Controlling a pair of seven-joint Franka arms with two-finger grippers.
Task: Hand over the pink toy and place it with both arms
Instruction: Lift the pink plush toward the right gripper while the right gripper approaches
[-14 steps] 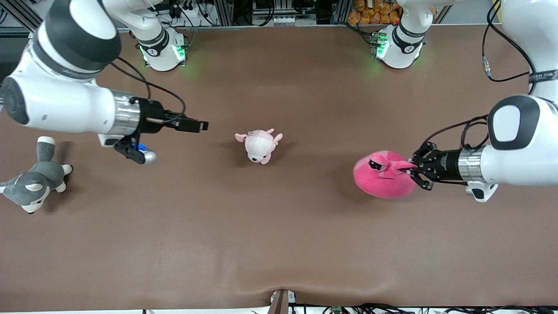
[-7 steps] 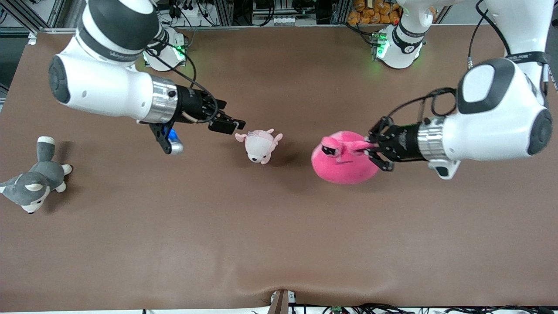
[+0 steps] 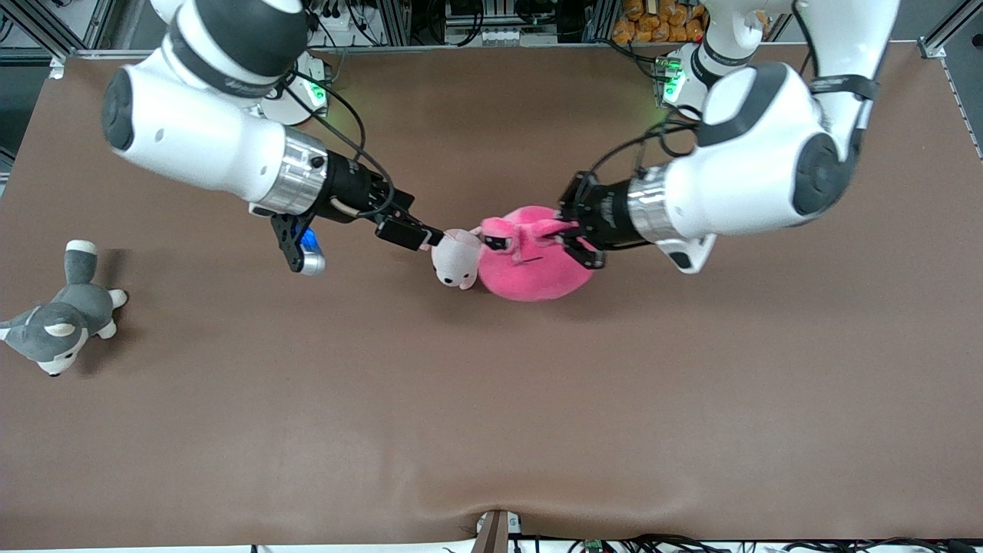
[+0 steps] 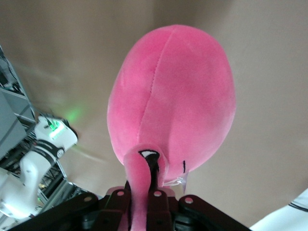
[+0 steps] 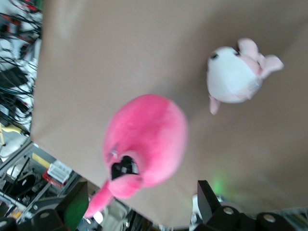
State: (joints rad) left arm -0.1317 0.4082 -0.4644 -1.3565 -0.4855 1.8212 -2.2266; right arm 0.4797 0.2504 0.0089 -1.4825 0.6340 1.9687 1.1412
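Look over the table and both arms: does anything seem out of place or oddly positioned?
The left gripper dangles the pink toy by one pinched, stretched flap, over the small pink-and-white plush, partly hiding it. The open right gripper is over that plush too.

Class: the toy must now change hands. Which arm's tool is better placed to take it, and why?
The right. Its tool is open beside the pink toy, over the small plush, while the left tool is shut on the toy.

Hot-pink toy, brown table
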